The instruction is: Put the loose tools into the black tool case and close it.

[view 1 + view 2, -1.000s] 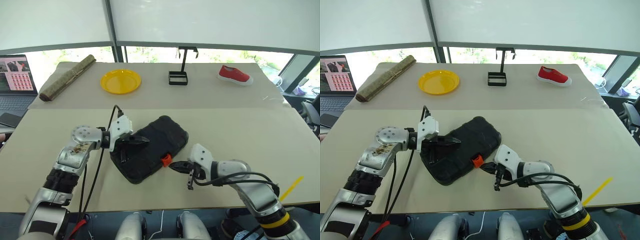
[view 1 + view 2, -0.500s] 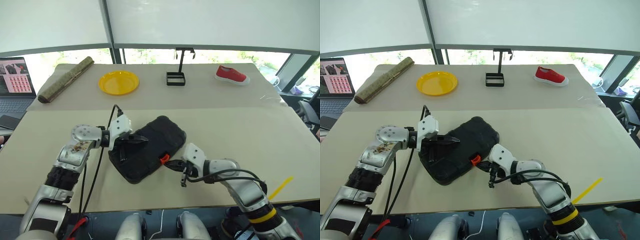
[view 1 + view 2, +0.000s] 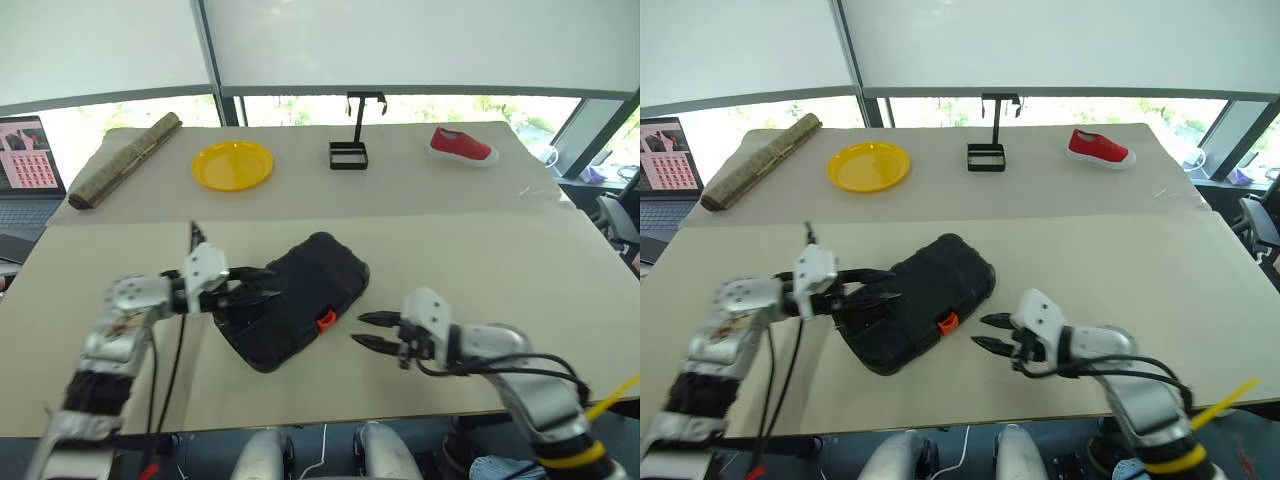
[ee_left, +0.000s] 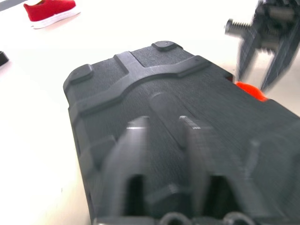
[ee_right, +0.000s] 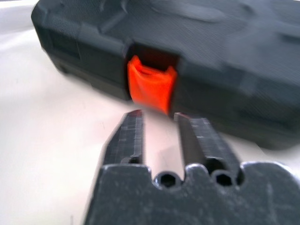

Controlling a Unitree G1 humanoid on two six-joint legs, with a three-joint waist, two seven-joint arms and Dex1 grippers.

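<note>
Head cameras overlook table; wrist cameras closely face case

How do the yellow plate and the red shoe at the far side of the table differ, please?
The yellow plate is round, flat and open upward; the red shoe is long and narrow, with a white sole. The plate lies toward the robot's left, beside the rolled mat; the shoe lies toward its right, past the black wire stand. Both rest on the table, far from the closed black case.

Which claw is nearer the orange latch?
Right. The right claw sits just off the orange latch, apart from it; the left claw is over the case's left end.
</note>
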